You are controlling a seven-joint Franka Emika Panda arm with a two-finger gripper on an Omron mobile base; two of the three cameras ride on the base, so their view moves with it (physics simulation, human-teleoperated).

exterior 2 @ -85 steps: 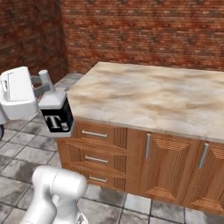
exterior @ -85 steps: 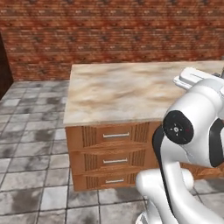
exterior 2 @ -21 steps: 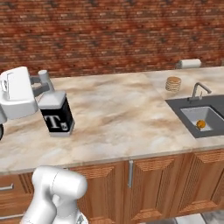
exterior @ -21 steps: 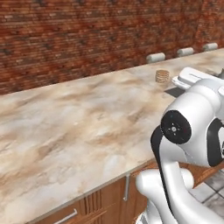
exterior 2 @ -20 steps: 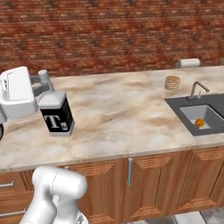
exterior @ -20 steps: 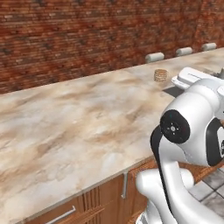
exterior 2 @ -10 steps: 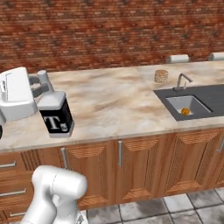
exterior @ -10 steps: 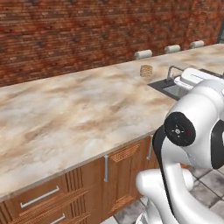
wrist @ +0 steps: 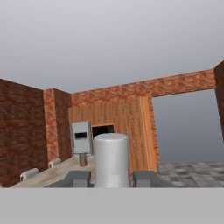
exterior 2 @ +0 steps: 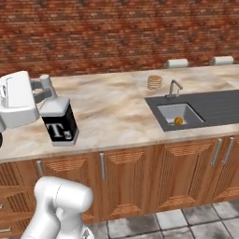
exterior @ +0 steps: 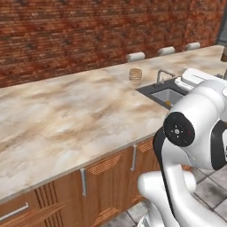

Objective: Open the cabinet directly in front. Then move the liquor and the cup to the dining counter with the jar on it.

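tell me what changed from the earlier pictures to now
The base drove along the dining counter, so the sink and the jar came into view; those things did not move. The tool stayed shut on the liquor, carried above the counter edge.
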